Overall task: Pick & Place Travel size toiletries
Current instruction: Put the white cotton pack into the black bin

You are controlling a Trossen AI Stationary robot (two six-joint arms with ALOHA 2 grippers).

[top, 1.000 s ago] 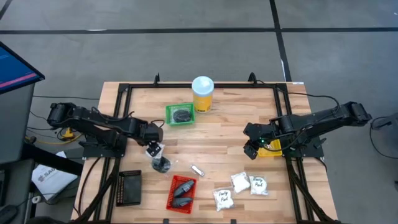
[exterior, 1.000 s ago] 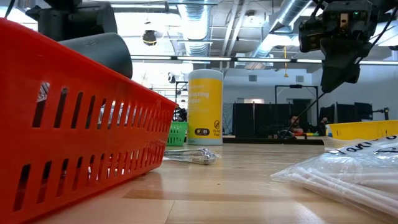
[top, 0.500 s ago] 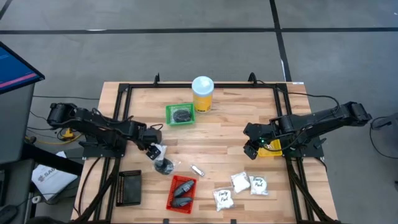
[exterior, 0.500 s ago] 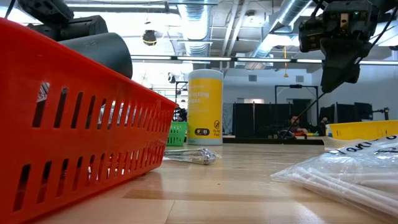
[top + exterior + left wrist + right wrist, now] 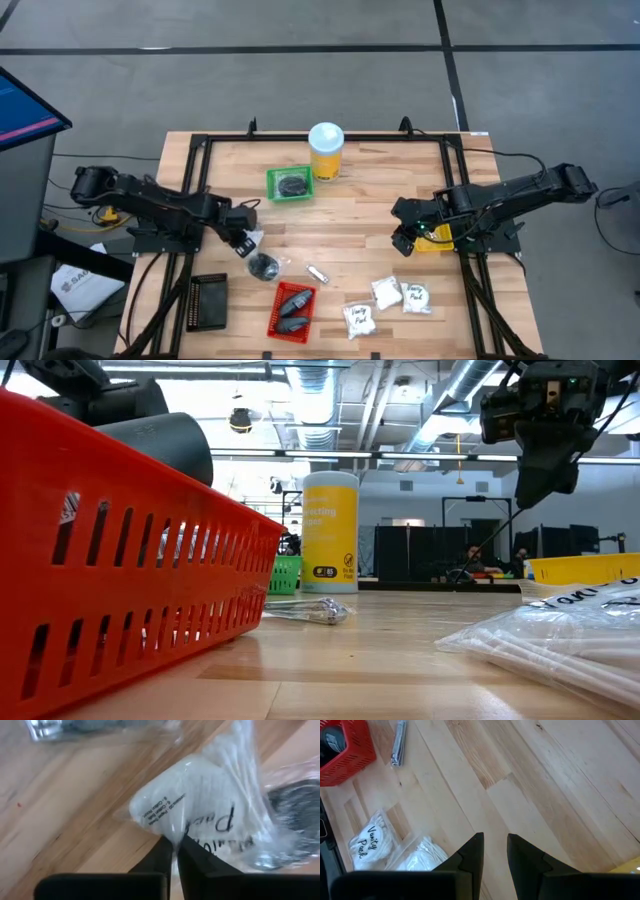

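Now that the left gripper has snapped shut from wide open, you see its jaws pinching the white sachet left of the red tray; lifting comes next. Your right gripper waits, jaws narrowly parted, empty.

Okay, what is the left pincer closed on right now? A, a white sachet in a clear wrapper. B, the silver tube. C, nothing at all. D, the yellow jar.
A: in the left wrist view the left pincer is pinched shut on the edge of the white sachet with dark print, while the silver tube and yellow jar sit apart from it.
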